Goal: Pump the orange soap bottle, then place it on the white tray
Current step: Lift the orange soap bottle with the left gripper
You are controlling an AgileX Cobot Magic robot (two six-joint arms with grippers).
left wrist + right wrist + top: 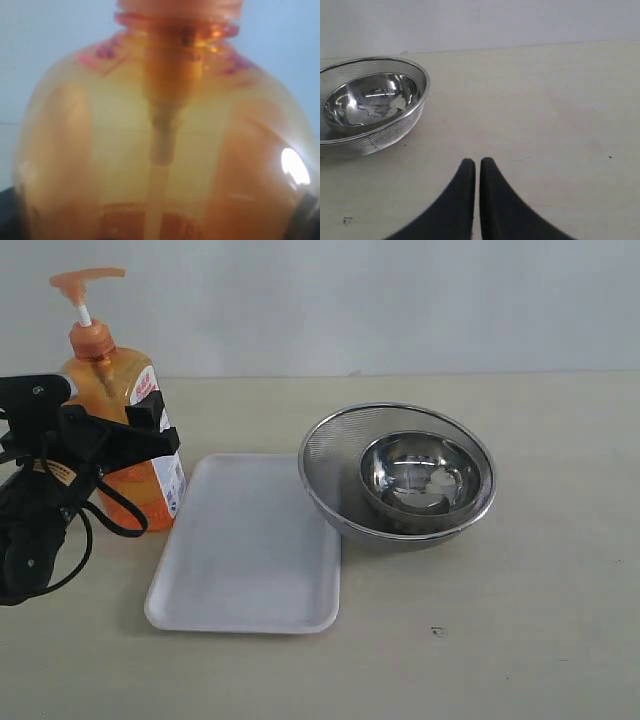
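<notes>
Left fingers point(150, 433) clamp the bottle point(112, 378) at mid-body; it stands roughly upright at the tray's point(250, 570) 9 o'clock, just beside the rim. That arm reaches in low from 8 o'clock on the tabletop point(540, 620). Right fingers point(467, 182) hang pressed together, empty, near the bowls point(370, 100). Pump head point(86, 280) looks raised, so pumping likely comes next, calling for a downward press.

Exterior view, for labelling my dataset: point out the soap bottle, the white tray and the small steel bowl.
soap bottle point(108, 378), exterior view, orange shoulder under the neck.
white tray point(250, 540), exterior view, bare flat middle.
small steel bowl point(400, 466), exterior view, inner wall.
</notes>
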